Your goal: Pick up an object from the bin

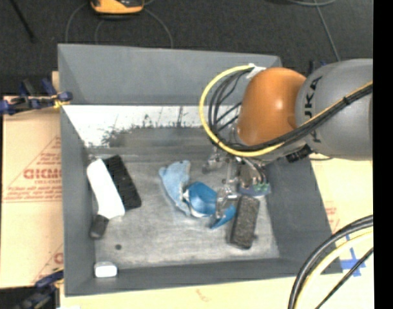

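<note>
Camera view: my gripper (226, 201) is low in the bin (293, 201), at the right edge of the blue bundle (196, 199), a rounded bright-blue piece with paler blue crumpled stuff trailing off up and left. From this angle I cannot tell whether the gripper is parted or closed, nor whether it has anything in it, so I judge the pick as not yet made. The bundle lies on the floor, and the lift is yet to do.

A dark grey block (245, 221) lies just right of the bundle, very near the gripper's tip, perhaps touching it. That is the tight side, and I would watch for the block being nudged or caught along with the bundle. Well left of the bundle is a white brush (109, 188) with black bristles, and far down-left of it a small white chip (106, 270) near the front wall. Between bundle and brush the floor is bare, as it is in front of the bundle. The back wall is well off, so straight up looks free.
</note>
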